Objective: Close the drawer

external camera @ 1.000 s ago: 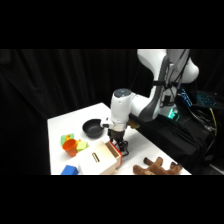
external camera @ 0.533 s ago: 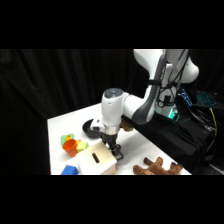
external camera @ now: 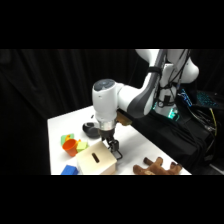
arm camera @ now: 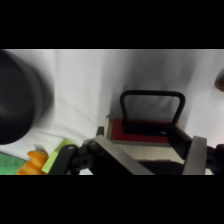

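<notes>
Black curtains are hanging behind the white counter (external camera: 65, 122) as I'm watching the arm rise. My end effector (external camera: 113, 148) is sitting right at the back right edge of the pale wooden box (external camera: 96, 161), at the counter's near side. Through the wrist camera I'm seeing the drawer (arm camera: 145, 131), red on its front, pushed shut, its dark wire loop handle (arm camera: 151, 102) lying over the counter. Fingers (arm camera: 196, 155) are spread apart either side, gripping nothing. I'm spotting a black bowl (external camera: 90, 129) just behind, coloured blocks (external camera: 72, 144) alongside.
</notes>
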Robot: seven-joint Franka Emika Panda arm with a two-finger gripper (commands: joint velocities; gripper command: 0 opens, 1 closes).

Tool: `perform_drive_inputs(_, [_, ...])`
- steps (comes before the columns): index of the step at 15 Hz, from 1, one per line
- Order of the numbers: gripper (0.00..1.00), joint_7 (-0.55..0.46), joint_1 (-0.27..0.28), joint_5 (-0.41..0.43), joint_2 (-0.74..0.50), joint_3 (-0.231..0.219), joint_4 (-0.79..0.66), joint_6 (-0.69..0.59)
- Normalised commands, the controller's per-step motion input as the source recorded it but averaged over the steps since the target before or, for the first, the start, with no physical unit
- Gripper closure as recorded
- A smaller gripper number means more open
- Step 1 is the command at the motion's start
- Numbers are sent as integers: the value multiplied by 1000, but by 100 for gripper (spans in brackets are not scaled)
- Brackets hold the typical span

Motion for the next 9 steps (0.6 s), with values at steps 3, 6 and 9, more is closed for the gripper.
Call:
perform_drive_inputs(3, [0,-10,-102,-98,-461,151,102,-695])
perform_drive_inputs(6, [0,-46,-136,-40,-315,169,214,-625])
perform_drive_inputs(9, [0,-99,-163,77,-124,148,303,-508])
